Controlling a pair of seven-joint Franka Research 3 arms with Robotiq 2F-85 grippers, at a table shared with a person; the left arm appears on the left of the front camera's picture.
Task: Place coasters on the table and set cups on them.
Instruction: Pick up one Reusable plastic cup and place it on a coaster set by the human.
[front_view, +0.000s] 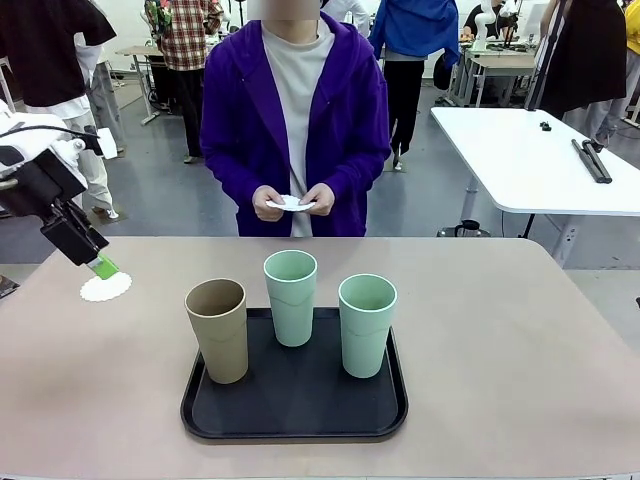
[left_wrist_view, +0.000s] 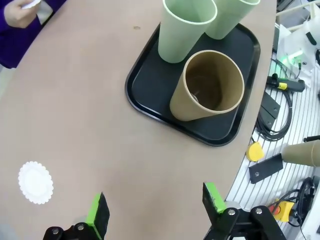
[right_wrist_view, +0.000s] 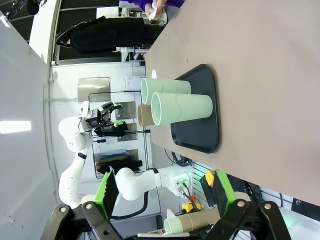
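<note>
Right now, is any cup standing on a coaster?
No, the tan cup and both mint cups stand in the black tray; the coaster on the table lies bare.

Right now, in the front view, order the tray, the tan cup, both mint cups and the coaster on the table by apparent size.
1. Black tray.
2. Tan cup, left mint cup, right mint cup: much alike, nearness differs, so unranked.
3. Coaster, smallest.

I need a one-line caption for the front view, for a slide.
Open left claw hangs near one coaster laid on the table; three cups stand on a black tray.
</note>
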